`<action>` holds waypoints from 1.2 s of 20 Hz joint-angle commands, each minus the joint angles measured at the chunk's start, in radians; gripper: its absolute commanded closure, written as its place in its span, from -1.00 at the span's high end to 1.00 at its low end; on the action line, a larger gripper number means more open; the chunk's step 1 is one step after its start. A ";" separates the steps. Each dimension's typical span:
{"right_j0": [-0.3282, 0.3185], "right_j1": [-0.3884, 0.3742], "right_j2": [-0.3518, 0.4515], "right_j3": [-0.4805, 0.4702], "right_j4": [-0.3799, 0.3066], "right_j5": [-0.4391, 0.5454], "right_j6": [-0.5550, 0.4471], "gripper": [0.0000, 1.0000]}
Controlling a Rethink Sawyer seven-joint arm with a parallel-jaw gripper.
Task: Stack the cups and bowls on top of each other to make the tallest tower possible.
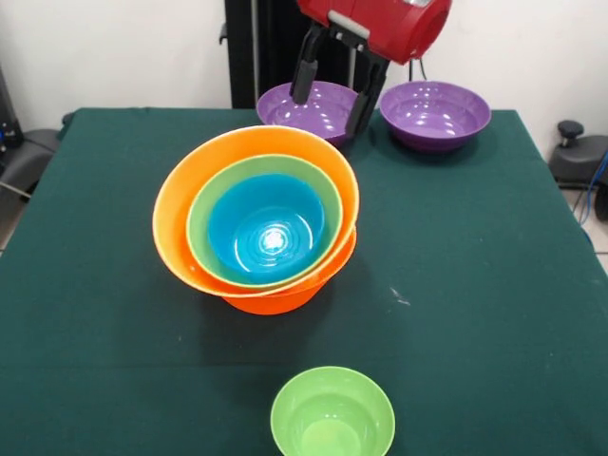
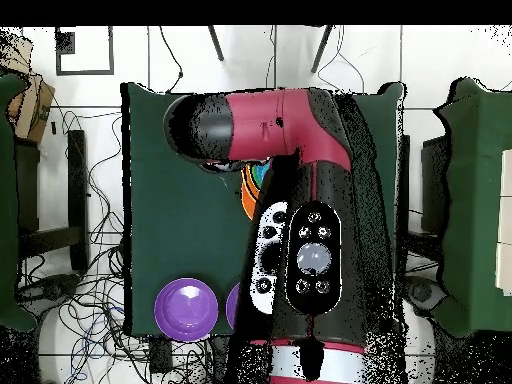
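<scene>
The tower stands mid-table. Its base is a large orange bowl. A second orange bowl sits tilted in it, holding a green bowl with a blue bowl inside. My gripper hangs open and empty high up, well in front of the left purple bowl. A second purple bowl sits to its right. A small green bowl rests at the near edge. No cups are in view. In the overhead view the arm hides the gripper and most of the tower.
The green cloth table ends close behind the purple bowls. In the overhead view, one purple bowl shows whole and the other is half under the arm. Chairs and cables surround the table.
</scene>
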 commanded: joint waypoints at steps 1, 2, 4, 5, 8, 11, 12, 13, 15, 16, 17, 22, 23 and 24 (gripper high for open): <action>-0.038 0.072 0.106 0.097 -0.072 -0.125 -0.233 1.00; -0.039 0.070 0.105 0.101 -0.072 -0.126 -0.234 1.00; -0.051 0.065 0.107 0.103 -0.069 -0.118 -0.253 1.00; -0.054 0.052 0.106 0.121 -0.067 -0.123 -0.261 1.00; -0.074 0.048 0.115 0.154 -0.071 -0.160 -0.278 1.00; -0.084 0.066 0.126 0.158 -0.076 -0.202 -0.268 1.00; -0.083 0.071 0.126 0.157 -0.080 -0.209 -0.263 1.00; -0.083 0.072 0.125 0.156 -0.083 -0.215 -0.261 1.00; -0.082 0.069 0.123 0.158 -0.086 -0.213 -0.257 1.00; -0.080 0.068 0.122 0.156 -0.093 -0.212 -0.264 -1.00; -0.080 0.068 0.121 0.157 -0.090 -0.214 -0.256 -1.00; -0.084 0.062 0.126 0.178 -0.077 -0.248 -0.231 -1.00; -0.080 0.071 0.121 0.170 -0.083 -0.255 -0.222 -1.00; -0.077 0.077 0.117 0.170 -0.085 -0.265 -0.211 -1.00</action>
